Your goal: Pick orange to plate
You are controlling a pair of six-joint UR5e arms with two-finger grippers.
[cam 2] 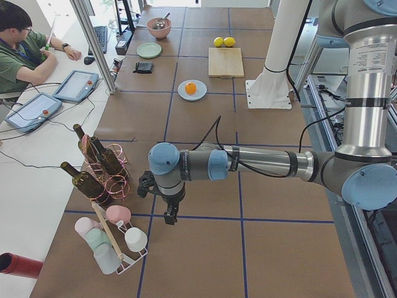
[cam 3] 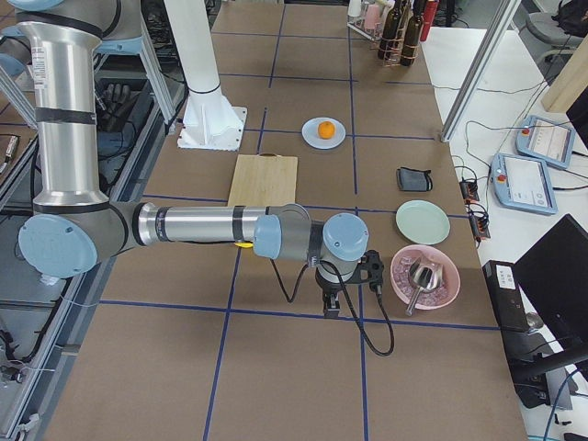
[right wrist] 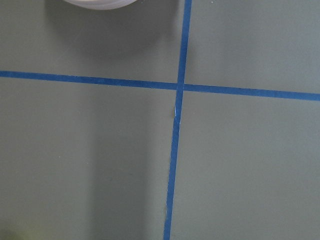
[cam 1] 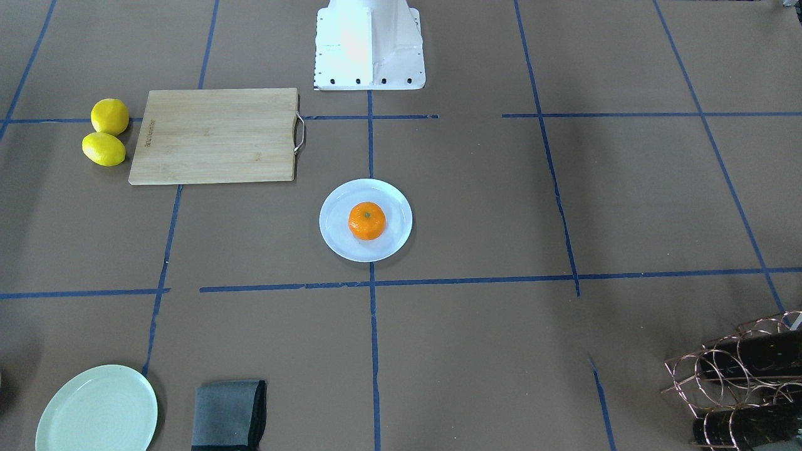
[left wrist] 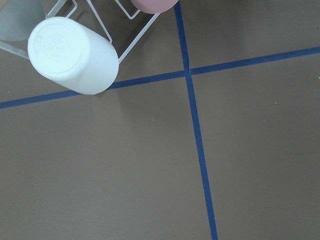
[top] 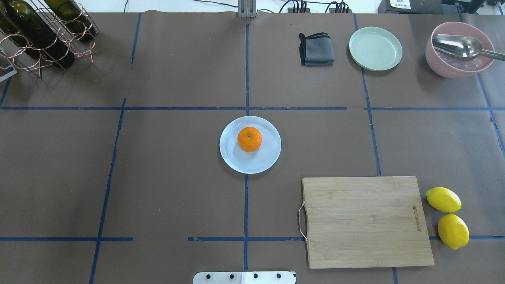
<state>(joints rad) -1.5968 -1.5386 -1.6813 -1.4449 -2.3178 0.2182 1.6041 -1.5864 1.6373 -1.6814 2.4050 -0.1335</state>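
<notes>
The orange [top: 249,139] rests on the pale bluish-white plate [top: 236,161] at the table's centre, slightly toward the plate's far side; it shows again as the orange [cam 1: 367,220] on the plate [cam 1: 335,241]. Neither gripper is near it. The left gripper [cam 2: 169,214] hangs over the table's left end beside the cup rack. The right gripper [cam 3: 333,308] hangs over the right end next to the pink bowl. Both show only in the side views, so I cannot tell whether they are open or shut. The wrist views show mostly bare table and blue tape, with part of the cup rack and its cups in the left one and the edge of a bowl in the right.
A wooden cutting board [top: 365,221] and two lemons [top: 447,217] lie right of centre. A grey cloth [top: 315,49], green plate [top: 375,48] and pink bowl with spoon [top: 457,49] line the far right. A bottle rack [top: 39,35] stands far left, a cup rack [cam 2: 111,239] beyond it.
</notes>
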